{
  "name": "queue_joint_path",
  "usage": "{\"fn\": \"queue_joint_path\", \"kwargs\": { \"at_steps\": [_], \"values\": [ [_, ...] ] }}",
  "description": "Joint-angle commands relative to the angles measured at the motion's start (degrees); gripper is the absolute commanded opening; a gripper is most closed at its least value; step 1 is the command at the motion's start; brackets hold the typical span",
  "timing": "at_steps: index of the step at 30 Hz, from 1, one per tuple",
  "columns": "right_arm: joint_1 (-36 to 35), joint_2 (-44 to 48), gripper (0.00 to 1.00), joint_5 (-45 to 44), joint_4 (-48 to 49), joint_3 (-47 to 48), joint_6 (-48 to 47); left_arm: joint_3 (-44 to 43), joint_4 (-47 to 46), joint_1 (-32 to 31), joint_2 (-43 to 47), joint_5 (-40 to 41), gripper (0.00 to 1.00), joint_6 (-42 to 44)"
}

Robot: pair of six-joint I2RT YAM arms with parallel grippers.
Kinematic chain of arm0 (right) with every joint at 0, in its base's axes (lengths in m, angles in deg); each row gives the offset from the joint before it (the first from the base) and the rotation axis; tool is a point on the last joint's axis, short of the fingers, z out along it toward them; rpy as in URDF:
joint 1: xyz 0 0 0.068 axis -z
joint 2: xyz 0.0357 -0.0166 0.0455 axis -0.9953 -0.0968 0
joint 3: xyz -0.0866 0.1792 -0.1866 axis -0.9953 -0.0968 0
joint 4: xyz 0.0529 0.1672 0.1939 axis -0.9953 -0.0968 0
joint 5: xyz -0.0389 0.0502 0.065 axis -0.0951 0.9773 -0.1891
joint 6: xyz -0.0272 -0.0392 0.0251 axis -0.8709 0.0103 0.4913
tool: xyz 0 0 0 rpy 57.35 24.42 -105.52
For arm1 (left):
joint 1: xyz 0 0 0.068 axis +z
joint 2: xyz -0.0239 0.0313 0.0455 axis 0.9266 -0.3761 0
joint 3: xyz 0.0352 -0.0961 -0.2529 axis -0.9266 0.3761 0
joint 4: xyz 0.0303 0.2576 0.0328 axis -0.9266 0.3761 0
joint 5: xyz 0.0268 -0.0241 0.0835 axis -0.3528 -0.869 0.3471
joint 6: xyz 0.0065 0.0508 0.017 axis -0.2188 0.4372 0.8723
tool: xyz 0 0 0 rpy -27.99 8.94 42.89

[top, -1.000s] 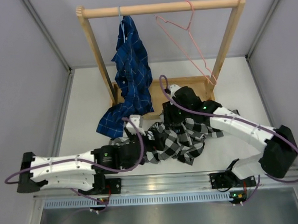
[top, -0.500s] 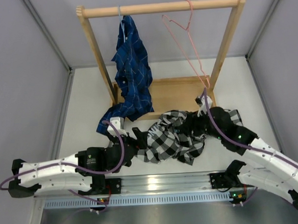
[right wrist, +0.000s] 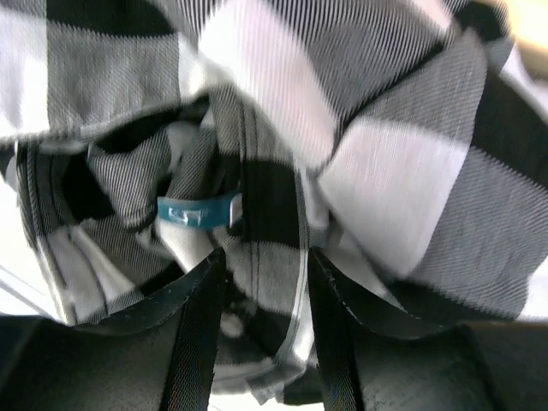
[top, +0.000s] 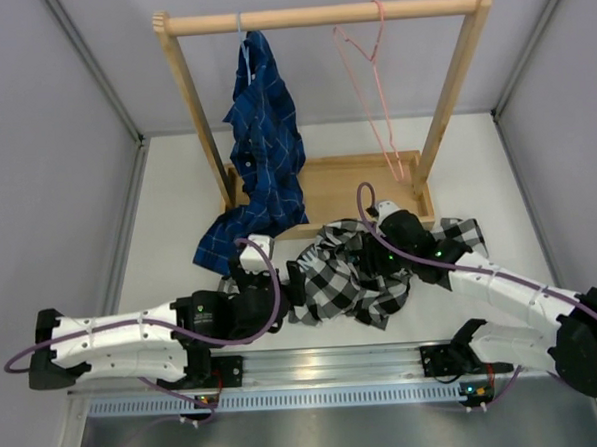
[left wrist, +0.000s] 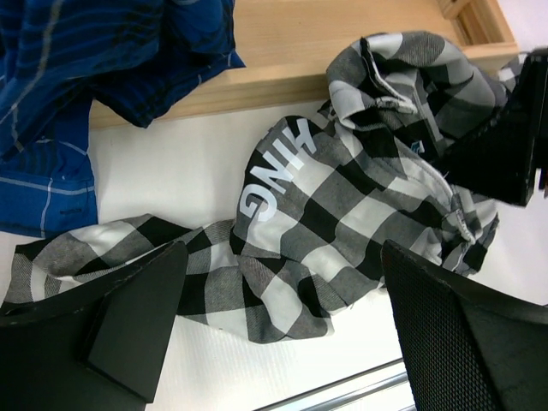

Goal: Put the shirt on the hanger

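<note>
The shirt [top: 347,286] lies crumpled on the counter [top: 168,210] just in front of the wooden rack [top: 318,15], its far edge against the rack's base board [top: 357,185]. It is bunched in a heap, w/ white block lettering [left wrist: 272,175] showing on a dark patch near the ctr of the heap. The hanger [top: 371,115] hangs by its hook from the rack's top rail, toward the rail's right end, tilted so its long side runs down near the right post; it is bare and apart from the shirt. The right tool [right wrist: 261,261] is down in the heap's right part, in front of the rack's right post: narrow gap, a fold of checked cloth showing through it, so it looks not yet closed on the shirt, tho the wrist view is blurred. A small teal label [right wrist: 193,211] sits just beyond its fingers. The left tool [left wrist: 282,265] is at the heap's left edge, spread wide w/ nothing gripped, cloth lying btwn and beyond its fingers. A blue plaid shirt [top: 266,145] hangs from the rail's left part, its tail trailing over the base board onto the counter, just beside the checked heap.
</note>
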Motion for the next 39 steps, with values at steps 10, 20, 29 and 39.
{"fn": "queue_joint_path", "kwargs": {
  "at_steps": [10,20,29,39],
  "values": [
    [2.8,0.2,0.61,-2.4,6.7,0.8,-4.9,-1.8,0.2,0.2,-3.6,-1.3,0.98,2.5],
    [4.5,-4.6,0.4,14.8,14.1,-1.7,-4.0,-2.3,-0.3,0.2,-4.6,-2.1,0.98,2.8],
    [4.6,3.8,0.0,16.6,13.1,0.0,-3.8,-1.8,-0.4,0.2,-1.9,-2.3,0.98,3.1],
    [3.8,9.6,0.0,13.2,-9.8,28.8,-10.6,-2.8,-1.8,0.3,7.5,1.0,0.98,4.4]
  ]
}}
